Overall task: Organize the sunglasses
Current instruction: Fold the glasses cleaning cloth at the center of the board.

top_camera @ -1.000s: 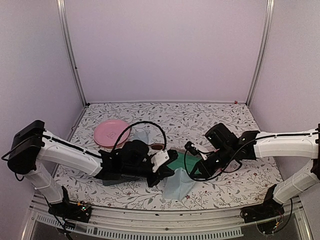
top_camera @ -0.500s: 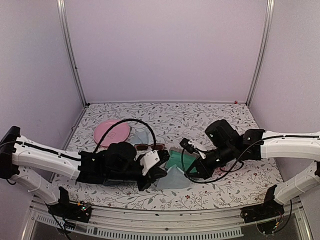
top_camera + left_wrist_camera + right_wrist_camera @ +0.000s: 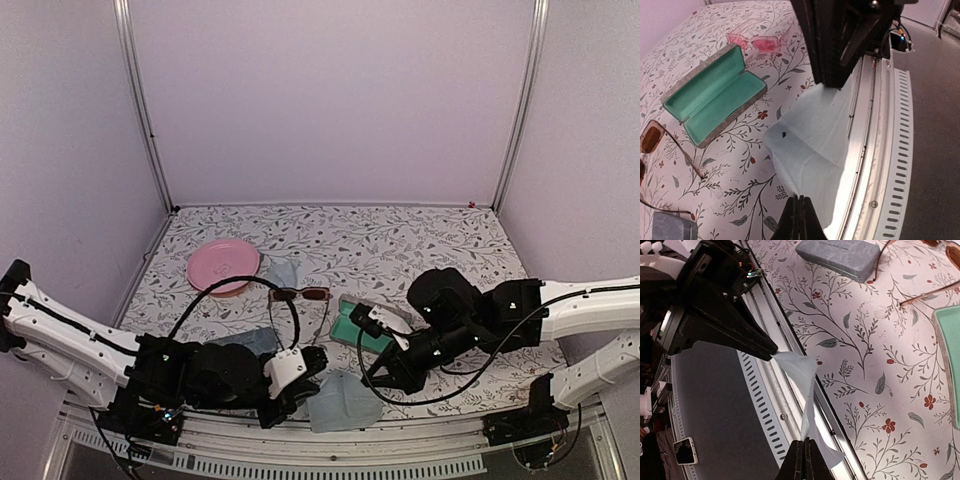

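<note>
Sunglasses (image 3: 300, 294) lie outside the open teal-lined case (image 3: 715, 102); left end effector (image 3: 798, 200) and right end effector (image 3: 802, 441) clench the blue cloth (image 3: 812, 135).

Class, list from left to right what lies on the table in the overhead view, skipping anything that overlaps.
From the left: pink plate → dark-framed sunglasses → open teal-lined case.

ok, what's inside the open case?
Nothing: the open case shows bare teal lining in both halves. The pink sunglasses lie outside it. Top view: right arm covers part.
</note>
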{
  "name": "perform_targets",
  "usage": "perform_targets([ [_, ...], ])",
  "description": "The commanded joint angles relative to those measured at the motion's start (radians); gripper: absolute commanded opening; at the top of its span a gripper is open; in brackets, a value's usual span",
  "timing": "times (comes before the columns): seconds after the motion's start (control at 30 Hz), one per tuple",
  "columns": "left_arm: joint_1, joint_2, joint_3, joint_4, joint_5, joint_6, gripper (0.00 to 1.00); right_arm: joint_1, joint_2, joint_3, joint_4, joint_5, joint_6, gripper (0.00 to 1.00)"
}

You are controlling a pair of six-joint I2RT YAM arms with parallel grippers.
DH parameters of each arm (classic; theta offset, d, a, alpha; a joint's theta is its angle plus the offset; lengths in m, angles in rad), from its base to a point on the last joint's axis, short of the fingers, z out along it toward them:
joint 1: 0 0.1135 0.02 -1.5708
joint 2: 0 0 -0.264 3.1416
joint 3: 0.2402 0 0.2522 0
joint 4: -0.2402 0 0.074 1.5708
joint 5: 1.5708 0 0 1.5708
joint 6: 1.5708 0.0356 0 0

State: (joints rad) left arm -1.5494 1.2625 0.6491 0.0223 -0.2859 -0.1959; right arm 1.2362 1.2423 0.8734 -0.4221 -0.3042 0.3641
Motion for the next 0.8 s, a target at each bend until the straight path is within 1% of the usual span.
perform_targets([
  [0.0,-0.014,-0.003,-0.04,-0.01,-0.109,-0.057,0.0,0.003,-0.016,-0.047,0.011,0.099,0.086,0.06],
  [0.13,0.015,0.031,-0.06,0.038,-0.111,-0.033,0.0,0.001,0.02,-0.051,0.01,0.145,0.101,0.05],
  [0.27,0.061,0.087,-0.061,0.084,-0.098,0.003,0.0,-0.027,0.078,-0.054,0.014,0.157,0.088,0.04],
  [0.6,0.222,0.202,-0.058,0.228,0.008,0.113,0.0,-0.158,0.195,-0.031,0.063,0.153,0.004,0.03],
  [0.77,0.275,0.271,-0.042,0.283,0.06,0.157,0.0,-0.219,0.267,-0.011,0.095,0.129,-0.048,0.04],
])
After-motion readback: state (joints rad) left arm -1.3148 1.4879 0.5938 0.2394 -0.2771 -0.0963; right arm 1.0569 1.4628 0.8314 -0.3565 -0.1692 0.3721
